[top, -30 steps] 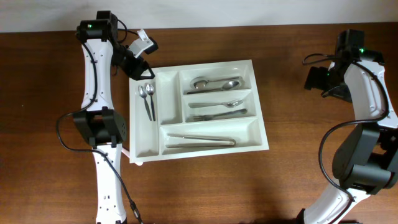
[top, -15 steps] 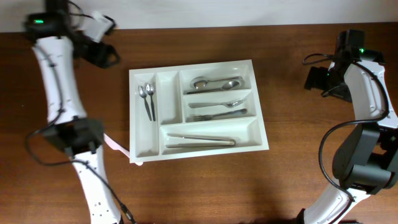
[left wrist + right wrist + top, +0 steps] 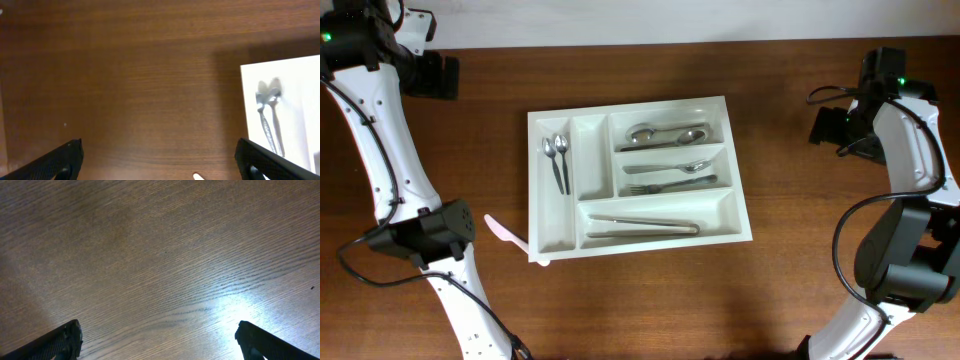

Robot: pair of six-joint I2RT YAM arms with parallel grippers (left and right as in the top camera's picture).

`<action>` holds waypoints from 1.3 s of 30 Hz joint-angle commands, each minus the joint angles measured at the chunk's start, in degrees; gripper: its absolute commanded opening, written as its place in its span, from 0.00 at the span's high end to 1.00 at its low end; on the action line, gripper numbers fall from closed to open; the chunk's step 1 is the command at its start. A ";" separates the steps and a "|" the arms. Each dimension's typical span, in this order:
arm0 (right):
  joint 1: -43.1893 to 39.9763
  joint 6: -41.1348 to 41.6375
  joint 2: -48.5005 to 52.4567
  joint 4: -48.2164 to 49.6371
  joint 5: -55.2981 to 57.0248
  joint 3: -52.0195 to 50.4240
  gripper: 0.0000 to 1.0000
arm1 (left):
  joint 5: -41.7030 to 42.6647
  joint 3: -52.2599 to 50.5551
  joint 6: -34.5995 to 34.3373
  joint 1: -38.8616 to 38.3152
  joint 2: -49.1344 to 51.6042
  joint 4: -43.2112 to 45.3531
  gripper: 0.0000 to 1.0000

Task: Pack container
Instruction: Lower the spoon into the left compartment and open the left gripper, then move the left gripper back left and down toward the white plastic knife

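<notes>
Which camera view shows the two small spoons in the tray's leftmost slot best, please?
Overhead: the two small spoons lie whole in the leftmost slot of the container. The left wrist view catches them blurred at its right edge; the right wrist view shows only table.

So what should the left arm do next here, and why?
Probably bring the left gripper down toward the pale pink piece lying on the table by the container's lower-left corner. It looks like the only item outside the container, it lies on that arm's side, and the gripper is open and empty.
</notes>
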 commanded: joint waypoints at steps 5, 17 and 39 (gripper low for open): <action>-0.24 0.68 0.24 0.07 0.09 1.07 0.01 | -2.34 -6.82 -3.54 0.13 0.52 2.08 0.00; -0.24 0.68 0.24 0.07 0.09 1.07 0.01 | 6.19 -27.12 -10.14 0.42 0.37 10.49 0.01; -0.24 0.68 0.24 0.07 0.09 1.07 0.01 | 5.38 -30.80 -24.52 -4.52 -4.37 17.79 0.01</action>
